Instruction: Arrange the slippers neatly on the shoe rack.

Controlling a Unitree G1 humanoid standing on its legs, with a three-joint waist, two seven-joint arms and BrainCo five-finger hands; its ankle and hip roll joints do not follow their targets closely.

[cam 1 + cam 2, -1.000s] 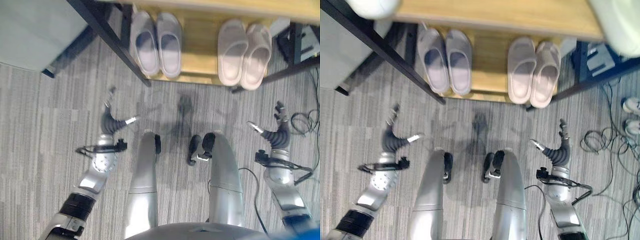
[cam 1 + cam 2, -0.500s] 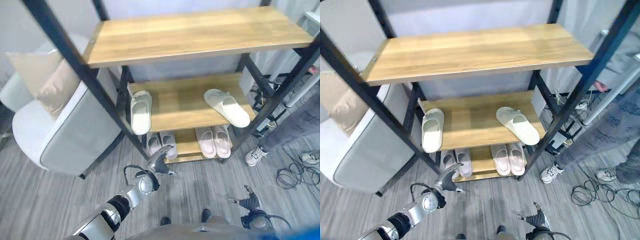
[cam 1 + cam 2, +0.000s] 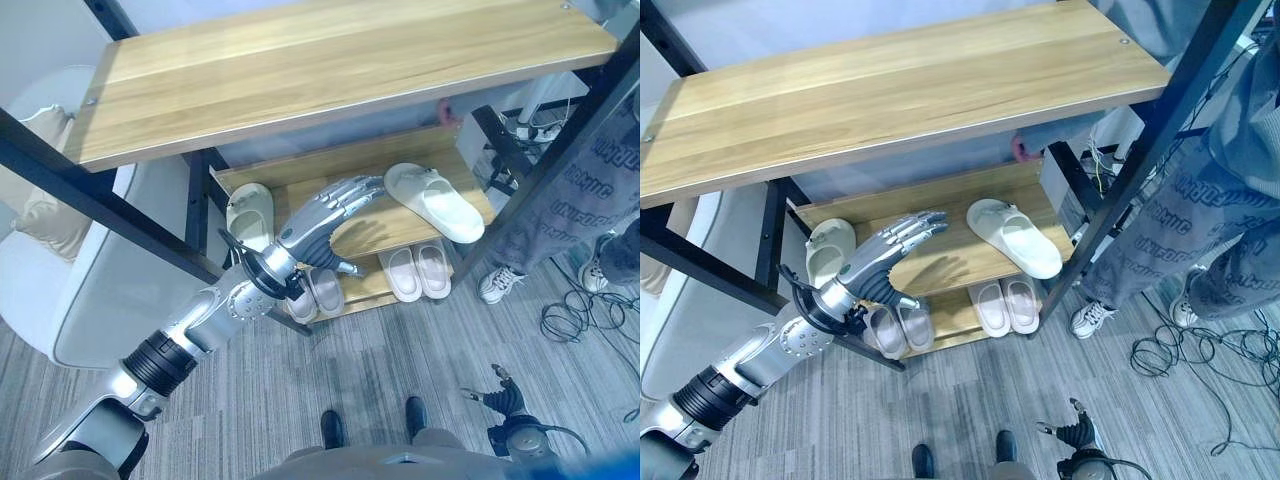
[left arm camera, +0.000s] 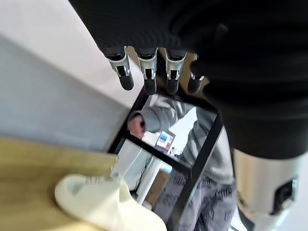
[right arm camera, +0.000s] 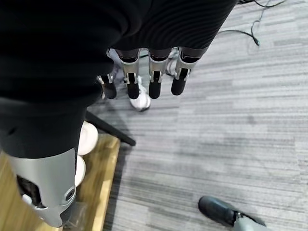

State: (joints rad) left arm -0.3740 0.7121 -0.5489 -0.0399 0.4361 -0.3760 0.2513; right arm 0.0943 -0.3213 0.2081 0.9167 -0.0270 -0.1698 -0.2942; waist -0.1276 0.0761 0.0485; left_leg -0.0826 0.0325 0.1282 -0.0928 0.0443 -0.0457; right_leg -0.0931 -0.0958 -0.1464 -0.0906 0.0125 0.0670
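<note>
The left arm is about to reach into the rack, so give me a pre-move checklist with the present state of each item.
1. Left hand open, holding nothing: ok.
2. Right hand low at the robot's side, away from the rack: ok.
3. Cream slipper on the right lies slanted on the middle shelf: not ok.
4. Its mate sits far off at the shelf's left end, not paired: not ok.
5. Two pairs on the bottom shelf side by side: ok.
6. Person standing close by the rack's right post: not ok.
</note>
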